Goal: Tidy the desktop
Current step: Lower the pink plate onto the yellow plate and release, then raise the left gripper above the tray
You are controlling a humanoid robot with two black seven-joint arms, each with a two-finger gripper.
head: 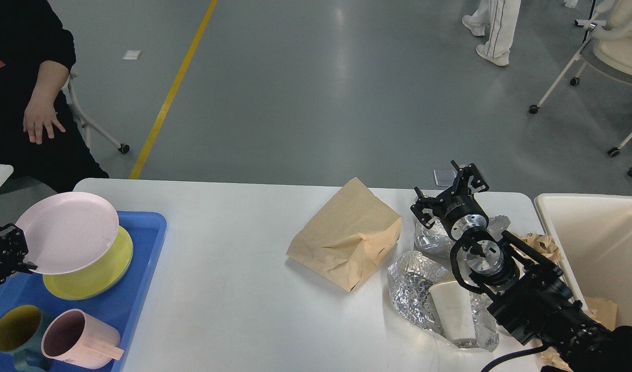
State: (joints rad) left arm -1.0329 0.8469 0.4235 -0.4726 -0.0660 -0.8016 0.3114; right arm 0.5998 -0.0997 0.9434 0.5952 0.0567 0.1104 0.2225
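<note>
Desktop (233, 310): white top filling the lower frame, 6 o'clock, from the blue tray (145, 289) at 8 o'clock to the cream bin (595, 243) at 4 o'clock.
Left gripper (24, 258): at the 9 o'clock edge, fingers meeting the rim of the pink plate (68, 232); appears clamped on it, plate tilted above the yellow dish (96, 274) on the tray.
Right gripper (450, 194): at 3 o'clock, jaws spread wide, nothing between them, hovering over crumpled foil (411, 281).
Litter: brown paper bag (349, 235) at centre; white paper cup (453, 307) lying in the foil at 5 o'clock; crumpled brown paper (540, 243) beside the bin.
Cups: teal mug (11, 333) and pink mug (73, 338) on the tray, 7 o'clock.
Risk, plate: thin rim hold on a tilted plate; may slip and knock the dish or mugs.
Risk, foil: springy, loose; a pinch may tear a scrap and tip the cup off the edge.
Risk, bin: arm crosses close to its wall; a swing could nudge it.
</note>
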